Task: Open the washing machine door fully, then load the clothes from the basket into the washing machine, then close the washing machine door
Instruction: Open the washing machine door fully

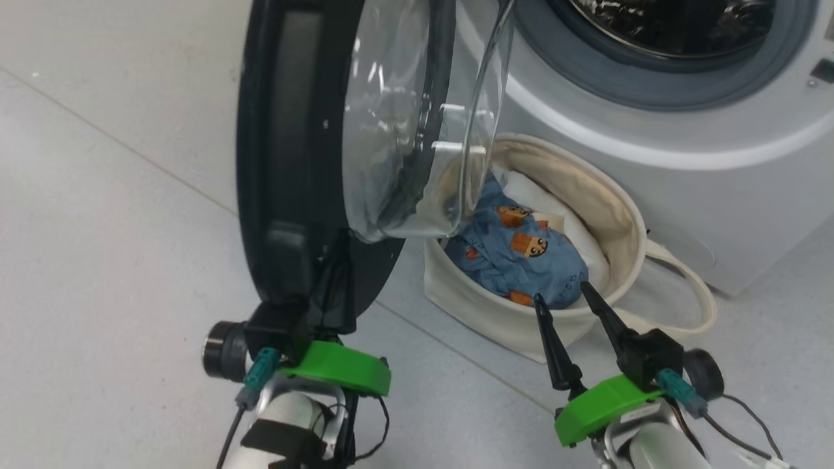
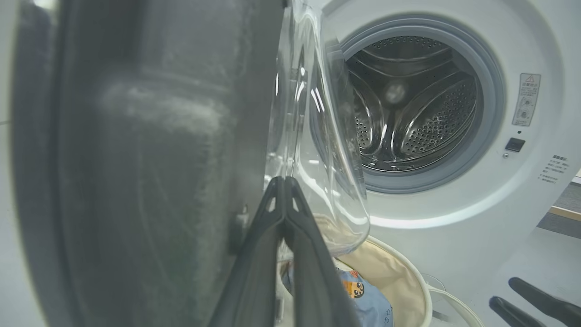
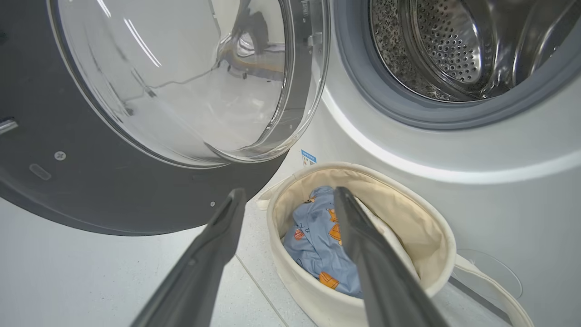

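Glossy black-ringed round washing machine door [image 1: 287,163], partly open, its clear bowl [image 1: 417,130] close above the small cream canvas basket [image 1: 619,215] standing on the floor against the white front-loading washing machine [image 1: 651,176]. Left hand [image 2: 284,181], fingers together, pushes on the door's inner face. It could slip, letting the door swing onto the right hand [image 1: 561,292], fingers apart over the basket. The basket holds blue cartoon-printed clothes [image 1: 521,260] and a white padded bundle [image 1: 554,208]. The steel drum [image 2: 408,113] is empty.
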Available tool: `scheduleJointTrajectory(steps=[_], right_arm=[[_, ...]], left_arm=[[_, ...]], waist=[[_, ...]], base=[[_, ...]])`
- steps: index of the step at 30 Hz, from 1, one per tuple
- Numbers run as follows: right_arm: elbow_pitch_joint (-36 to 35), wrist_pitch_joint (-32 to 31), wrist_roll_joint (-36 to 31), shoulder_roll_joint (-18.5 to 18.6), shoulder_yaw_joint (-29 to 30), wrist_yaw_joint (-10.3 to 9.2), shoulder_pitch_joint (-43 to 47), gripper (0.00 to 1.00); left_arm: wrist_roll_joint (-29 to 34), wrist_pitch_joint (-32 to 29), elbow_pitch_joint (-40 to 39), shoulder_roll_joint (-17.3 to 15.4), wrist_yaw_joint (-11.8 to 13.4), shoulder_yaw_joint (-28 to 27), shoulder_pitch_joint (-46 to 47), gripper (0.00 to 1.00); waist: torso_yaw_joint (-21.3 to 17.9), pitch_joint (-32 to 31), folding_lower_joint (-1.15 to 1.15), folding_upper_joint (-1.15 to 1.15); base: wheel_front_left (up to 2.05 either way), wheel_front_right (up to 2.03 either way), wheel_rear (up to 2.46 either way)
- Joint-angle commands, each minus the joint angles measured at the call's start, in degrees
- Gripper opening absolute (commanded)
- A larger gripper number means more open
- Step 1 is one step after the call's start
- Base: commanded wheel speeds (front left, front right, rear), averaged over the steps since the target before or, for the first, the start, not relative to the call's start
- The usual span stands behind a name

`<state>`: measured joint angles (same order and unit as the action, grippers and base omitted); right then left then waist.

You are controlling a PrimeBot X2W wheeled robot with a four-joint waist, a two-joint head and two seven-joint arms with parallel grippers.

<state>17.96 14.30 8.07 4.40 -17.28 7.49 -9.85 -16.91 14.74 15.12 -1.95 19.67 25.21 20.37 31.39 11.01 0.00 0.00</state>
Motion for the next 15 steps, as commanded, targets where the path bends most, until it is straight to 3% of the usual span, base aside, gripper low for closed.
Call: scheduleJointTrajectory(steps=[1,8,15], right_arm=[[-1.27,0.70,0.04,0.37,-1.79,0.00,-1.89,1.00],[-0.26,0.70,0.87,3.55,-4.91,0.00,-4.27,1.00],[-0.01,0.70,1.07,6.51,-6.90,0.00,-6.11,1.00]], left_arm=[[-0.31,0.26,-1.83,-0.93,0.95,-3.23,1.80,0.00],[-1.15,0.26,-3.80,-0.93,3.22,-11.28,0.67,0.00],[-0.70,0.26,-4.92,-0.97,0.67,-20.99,0.01,0.00]], waist=[[0.27,1.15,0.00,0.00],[0.53,4.29,0.00,0.00],[0.55,7.77,0.00,0.00]], base=[[0.00,0.00,0.00],[0.00,0.00,0.00],[0.00,0.00,0.00]])
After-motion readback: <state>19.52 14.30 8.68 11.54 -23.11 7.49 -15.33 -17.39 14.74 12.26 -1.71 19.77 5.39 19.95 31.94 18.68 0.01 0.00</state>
